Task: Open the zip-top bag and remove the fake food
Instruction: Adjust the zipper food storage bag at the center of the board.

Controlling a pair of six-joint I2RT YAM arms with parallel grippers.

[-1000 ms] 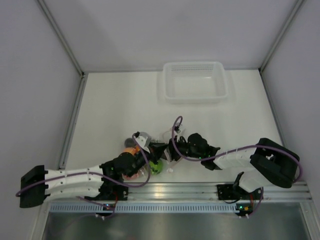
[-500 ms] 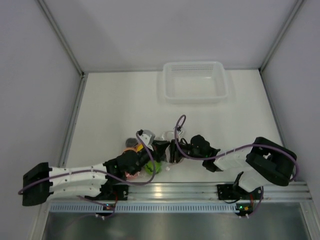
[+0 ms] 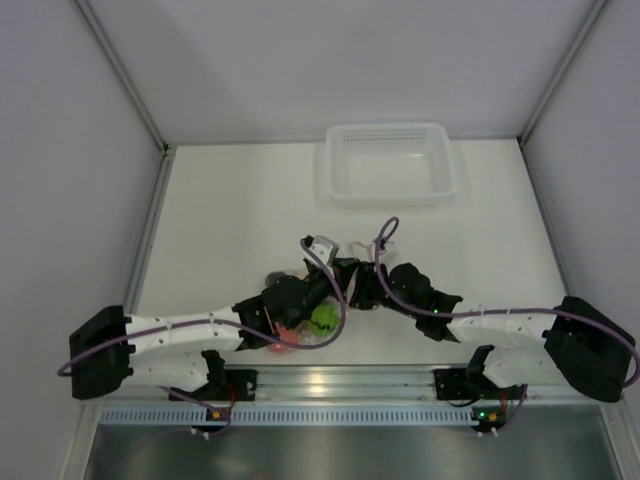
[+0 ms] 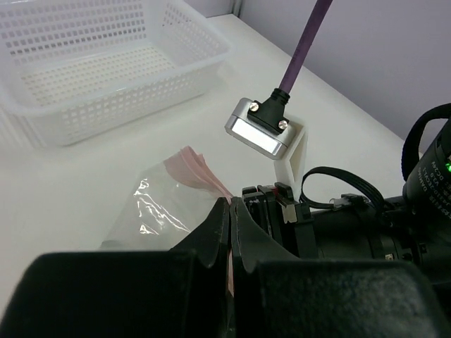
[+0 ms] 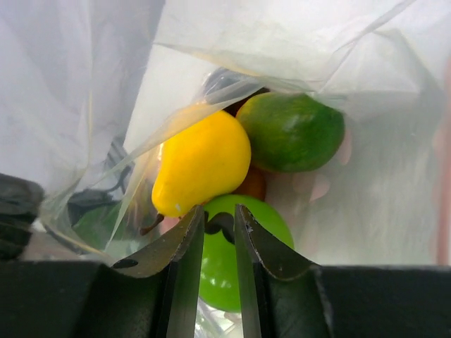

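Left gripper (image 4: 230,211): clamped fully shut on the pink-red zip strip (image 4: 192,163) of the clear, crinkly plastic zip-top bag (image 4: 151,211), just ahead and left of the fingertips.

Right gripper (image 5: 218,225): jaws nearly together with a narrow gap; cannot tell whether bag film is caught.

Fake food just beyond those tips, inside the bag: yellow pear-shaped plastic fruit (image 5: 201,162), dark green round fruit (image 5: 292,130), bright green fruit (image 5: 264,225) directly behind the gap.

Judged step: parting the mouth. Recommend pinching the opposite lip only, never fruit; pulling apart steadily, square to the strip; keeping the left grip firm against slipping.
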